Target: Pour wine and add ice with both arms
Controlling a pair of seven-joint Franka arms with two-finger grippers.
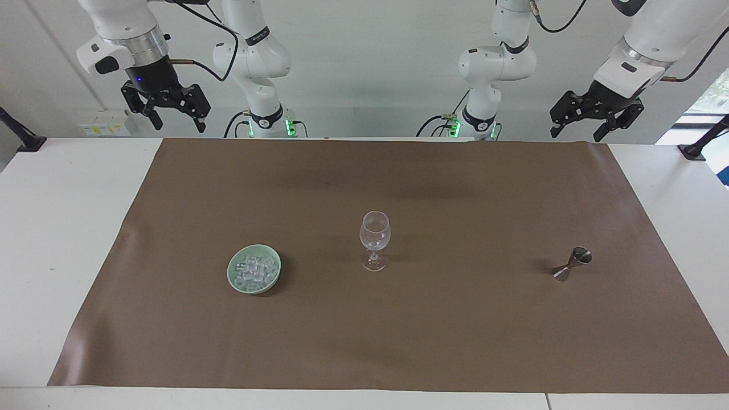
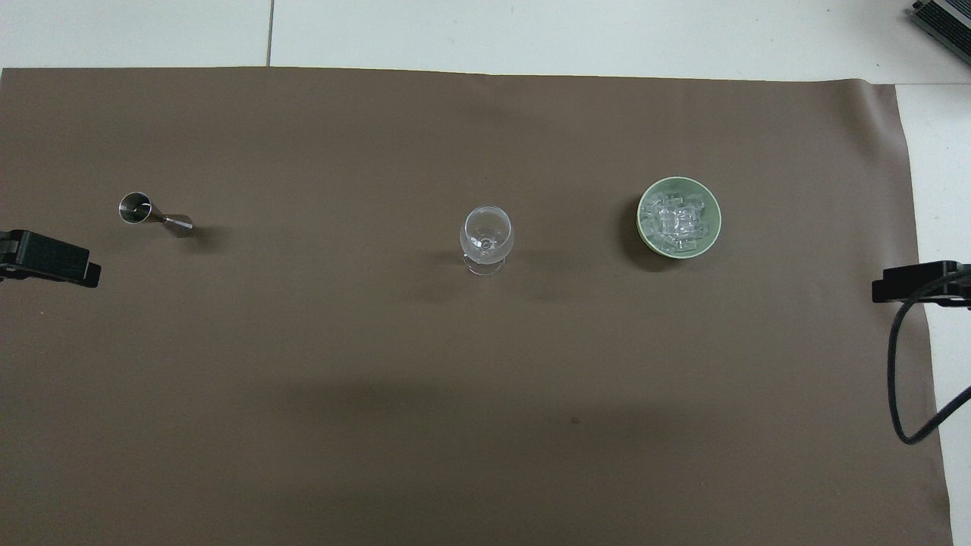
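An empty clear wine glass [image 1: 375, 238] stands upright mid-mat; it also shows in the overhead view [image 2: 486, 236]. The ice [image 1: 255, 269], a heap of small clear cubes, lies in a green bowl [image 1: 233, 273] beside the glass, toward the right arm's end; ice [image 2: 677, 218] and bowl [image 2: 716, 221] also show from overhead. A steel jigger [image 1: 572, 263] stands toward the left arm's end, also seen from overhead [image 2: 155, 214]. My right gripper [image 1: 179, 126] hangs open and empty, high over the mat, toward its right end. My left gripper [image 1: 575, 135] does the same at its end.
A brown mat [image 1: 398, 330] covers most of the white table [image 1: 51, 228]. A black cable [image 2: 899, 364] loops down from the right wrist at the mat's edge. Only the grippers' tips show in the overhead view, the left one [image 2: 49, 258] and the right one [image 2: 914, 282].
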